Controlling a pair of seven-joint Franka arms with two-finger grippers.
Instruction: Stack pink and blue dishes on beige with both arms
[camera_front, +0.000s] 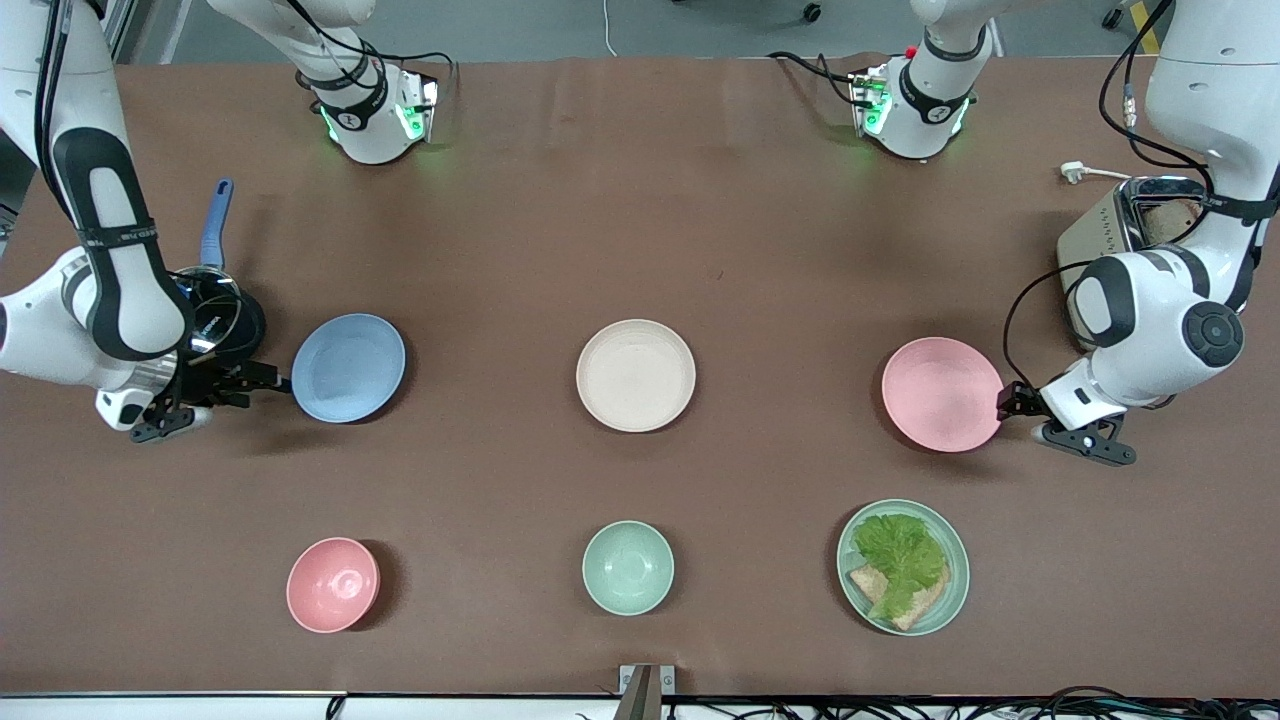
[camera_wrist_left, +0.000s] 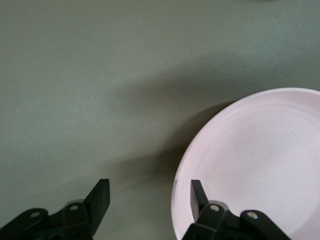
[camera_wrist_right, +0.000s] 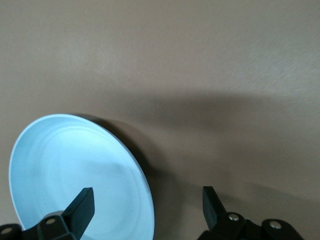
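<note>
**Both pincers sitting at the plate rims**

In the front view, the beige plate (camera_front: 636, 375) is lying at the middle of the brown desk (camera_front: 640, 230). The blue plate (camera_front: 349, 367) is resting well apart from the beige plate, toward the right arm's end; the pink plate (camera_front: 942, 393) is resting well apart from it toward the left arm's end. The right pincer (camera_front: 268, 378) is sitting at the outer rim of the blue plate, and the left pincer (camera_front: 1006, 402) is sitting at the outer rim of the pink plate. Nearer the camera than the beige plate, a green bowl (camera_front: 628, 567) is standing, with a pink bowl (camera_front: 333, 584) toward the right arm's end and a green plate of lettuce (camera_front: 903, 566) toward the left arm's end.

In the left wrist view, the left pincer (camera_wrist_left: 150, 197) is standing open, one finger (camera_wrist_left: 199, 196) over the pink plate's (camera_wrist_left: 260, 160) rim and the other over bare desk.

In the right wrist view, the right pincer (camera_wrist_right: 148, 205) is likewise gaping wide, one finger (camera_wrist_right: 82, 205) over the blue plate (camera_wrist_right: 75, 170), the other (camera_wrist_right: 210, 202) off its edge.
</note>
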